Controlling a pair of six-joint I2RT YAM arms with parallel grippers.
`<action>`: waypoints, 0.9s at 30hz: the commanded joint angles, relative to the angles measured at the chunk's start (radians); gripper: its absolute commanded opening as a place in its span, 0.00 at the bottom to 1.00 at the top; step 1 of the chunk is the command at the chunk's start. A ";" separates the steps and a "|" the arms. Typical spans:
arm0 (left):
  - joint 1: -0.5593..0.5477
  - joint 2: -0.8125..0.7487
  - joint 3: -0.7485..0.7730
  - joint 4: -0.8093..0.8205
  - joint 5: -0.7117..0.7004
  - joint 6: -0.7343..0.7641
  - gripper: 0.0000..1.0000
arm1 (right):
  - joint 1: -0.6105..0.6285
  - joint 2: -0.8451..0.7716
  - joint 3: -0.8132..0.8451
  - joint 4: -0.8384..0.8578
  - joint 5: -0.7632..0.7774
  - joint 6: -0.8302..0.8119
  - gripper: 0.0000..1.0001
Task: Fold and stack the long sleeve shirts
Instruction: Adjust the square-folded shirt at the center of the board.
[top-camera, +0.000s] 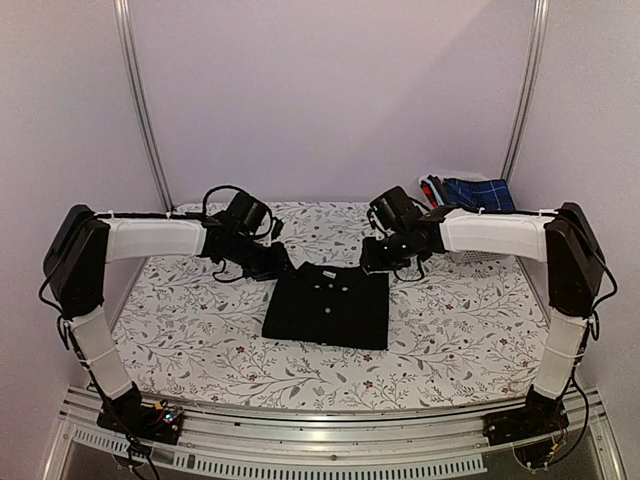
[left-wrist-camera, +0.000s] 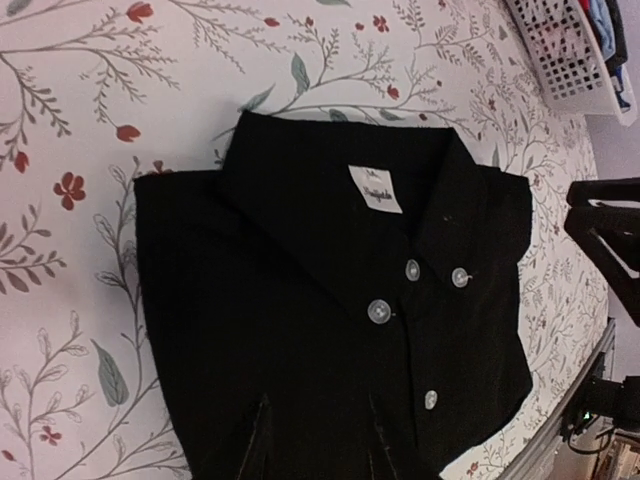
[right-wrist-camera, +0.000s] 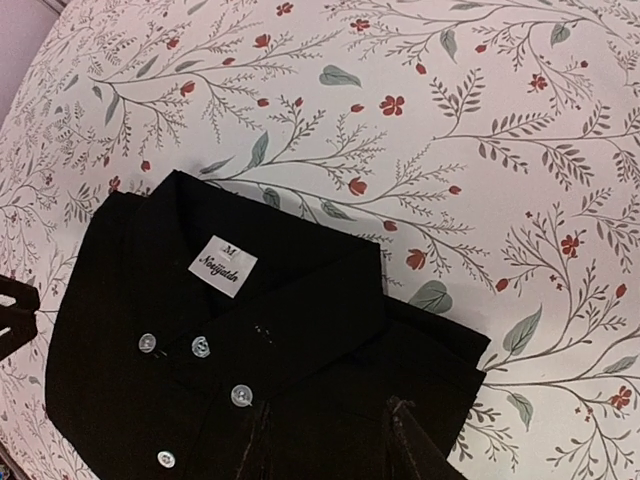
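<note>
I see the black long sleeve shirt (top-camera: 327, 305) lying folded, collar toward the far side, at the middle of the floral table (top-camera: 450, 320). Its white neck label (right-wrist-camera: 223, 264) reads "M"; I cannot surely read the script word beneath. The left gripper (left-wrist-camera: 318, 440) and right gripper (right-wrist-camera: 330, 440) hang over its far corners, fingers narrowly parted, holding nothing.

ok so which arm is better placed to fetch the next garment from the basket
Right, probably. The white basket sits at the far right, close behind the right pincer; the left pincer hovers at the folded black shirt's opposite corner, farther away.
</note>
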 joint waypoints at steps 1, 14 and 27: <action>-0.044 0.037 -0.053 0.068 0.091 -0.041 0.29 | -0.014 0.098 0.010 0.023 -0.050 -0.009 0.36; -0.094 0.062 -0.202 0.153 0.141 -0.091 0.29 | -0.056 0.170 -0.103 0.092 -0.081 0.005 0.36; -0.212 0.005 -0.095 0.049 -0.011 -0.095 0.30 | -0.056 -0.022 -0.134 0.048 -0.061 0.001 0.48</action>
